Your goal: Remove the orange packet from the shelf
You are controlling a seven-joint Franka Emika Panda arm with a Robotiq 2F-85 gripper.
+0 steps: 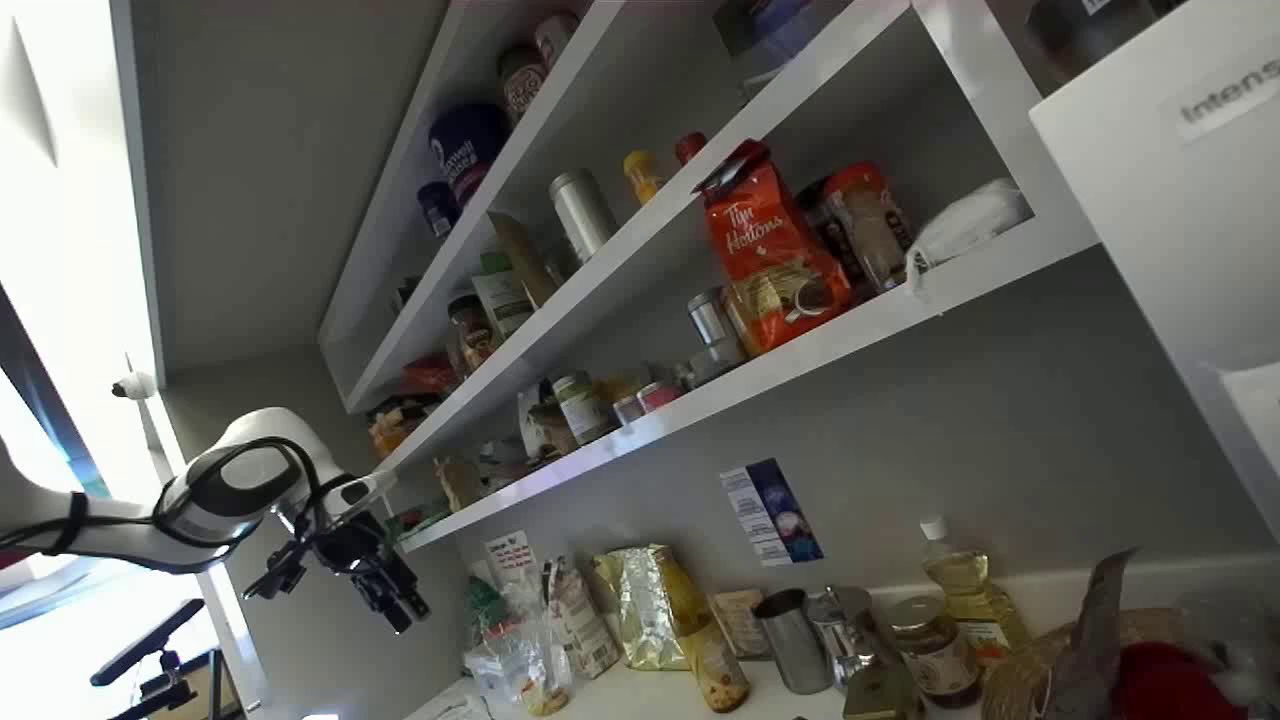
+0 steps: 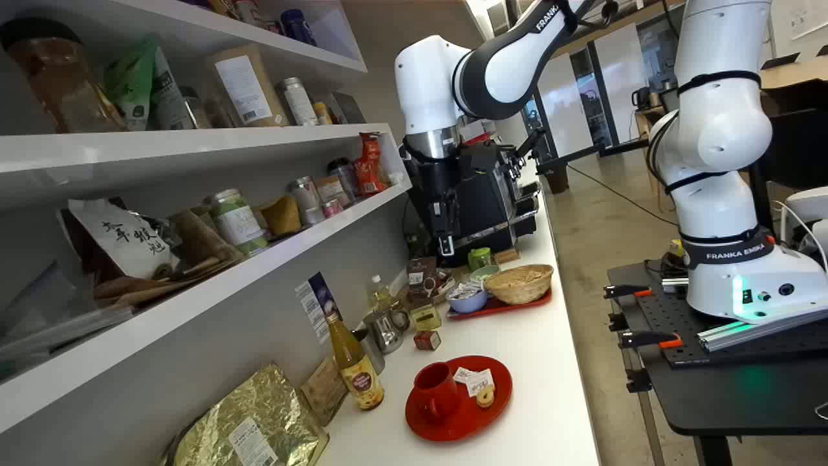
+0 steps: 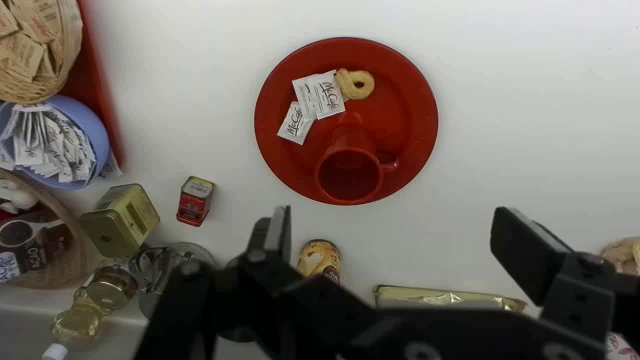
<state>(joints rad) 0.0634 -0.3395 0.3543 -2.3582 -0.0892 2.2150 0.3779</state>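
Observation:
The orange packet (image 1: 775, 250) is a tall red-orange bag standing on the lower white shelf (image 1: 640, 435), near its end. It also shows in an exterior view (image 2: 370, 169), at the far end of that shelf (image 2: 259, 266). My gripper (image 1: 400, 605) hangs in front of the shelves, apart from the packet, and points down. It also shows in an exterior view (image 2: 446, 244). In the wrist view my gripper (image 3: 392, 225) has its fingers wide apart with nothing between them, above the counter. The packet is out of the wrist view.
Jars (image 1: 865, 225) and a metal tin (image 1: 710, 315) stand beside the packet, with a white cloth bundle (image 1: 970, 225) near the shelf's end. Another shelf lies above. Below, the counter holds a red plate (image 3: 420, 120) with a mug (image 3: 350, 170), a bottle (image 2: 352, 362) and tins.

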